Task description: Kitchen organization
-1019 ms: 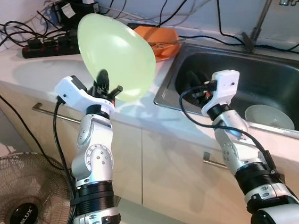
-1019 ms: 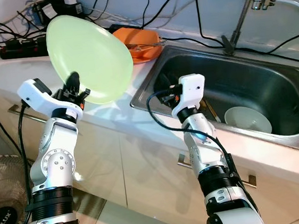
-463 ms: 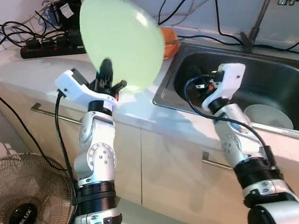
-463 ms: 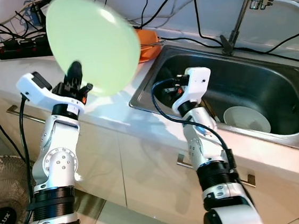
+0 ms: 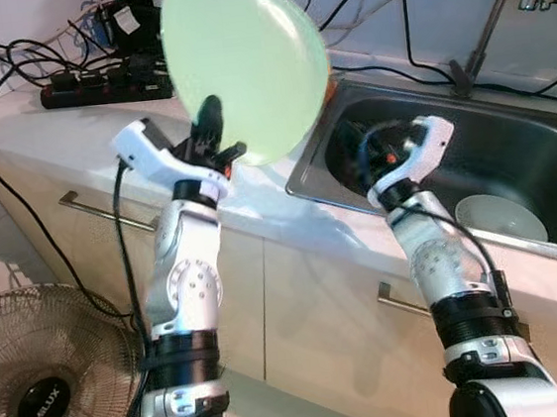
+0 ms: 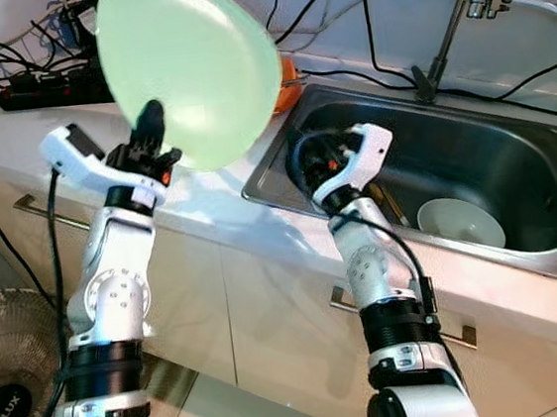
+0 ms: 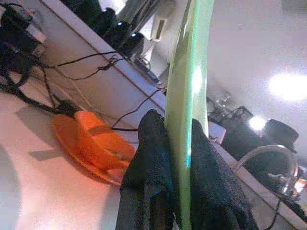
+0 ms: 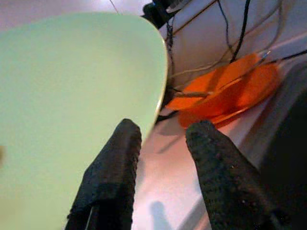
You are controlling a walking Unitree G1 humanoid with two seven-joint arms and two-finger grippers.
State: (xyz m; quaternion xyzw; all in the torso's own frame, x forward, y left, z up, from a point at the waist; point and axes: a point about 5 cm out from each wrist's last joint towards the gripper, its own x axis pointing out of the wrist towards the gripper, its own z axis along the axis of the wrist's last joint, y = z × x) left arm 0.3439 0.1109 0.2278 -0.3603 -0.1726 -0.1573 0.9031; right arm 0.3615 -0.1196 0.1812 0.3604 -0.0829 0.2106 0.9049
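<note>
A large light green plate (image 5: 243,63) stands on edge above the white counter (image 5: 62,142). My left gripper (image 5: 212,126) is shut on its lower rim; in the left wrist view the two black fingers (image 7: 144,158) clamp the thin green edge (image 7: 189,72). My right gripper (image 5: 370,147) hovers over the left rim of the steel sink (image 5: 511,144), open and pointing at the plate. In the right wrist view its fingers (image 8: 120,158) stand apart just beside the plate's rim (image 8: 72,96), with nothing between them.
An orange plate (image 7: 91,139) with a utensil lies on the counter behind the green plate. A white bowl (image 5: 499,217) sits in the sink under the faucet (image 5: 497,16). A power strip (image 5: 96,88) with cables lies at the back left. A floor fan (image 5: 38,383) stands below left.
My left arm has lifted the green plate and carried it to the right, toward the sink. My right gripper has risen and turned toward the plate's rim.
</note>
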